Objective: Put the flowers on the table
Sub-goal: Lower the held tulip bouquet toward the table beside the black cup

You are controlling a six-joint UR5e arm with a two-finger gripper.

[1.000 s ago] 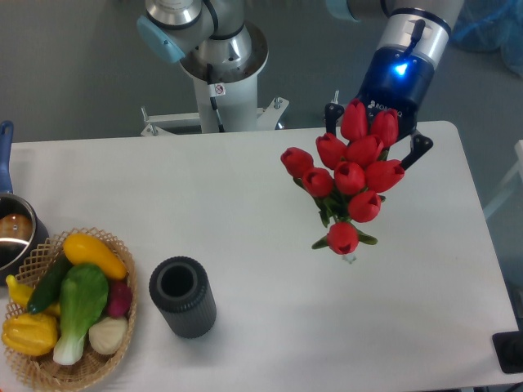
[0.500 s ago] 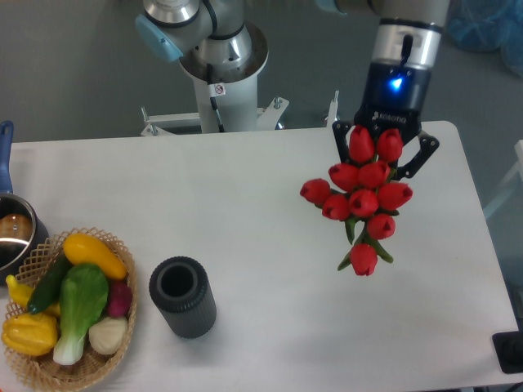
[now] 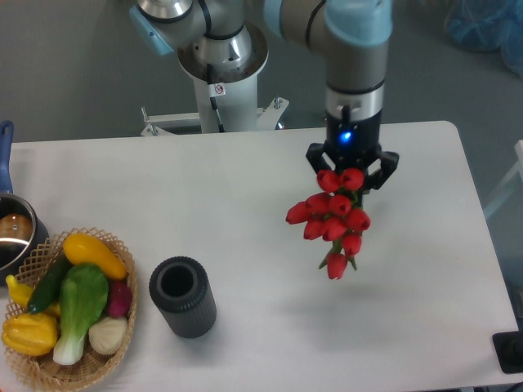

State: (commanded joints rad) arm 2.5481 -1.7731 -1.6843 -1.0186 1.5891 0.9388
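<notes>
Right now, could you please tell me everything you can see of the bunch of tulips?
The flowers are a tight bunch of red tulip heads with bits of green leaf showing near the lower end. They look artificial. The gripper is shut on them from above, its dark fingers either side of the top blooms. The bunch hangs over the right half of the white table, clear of the surface. The stems are mostly hidden.

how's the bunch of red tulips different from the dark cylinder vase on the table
The bunch of red tulips hangs in the two-finger gripper, above the white table; the dark ribbed cylindrical vase rests on the table's surface. The tulips are bright red with green leaves; the vase is a plain dark grey. The tulips are a loose cluster of many heads; the vase is one solid open-topped tube. The vase sits in the table's front half.
</notes>
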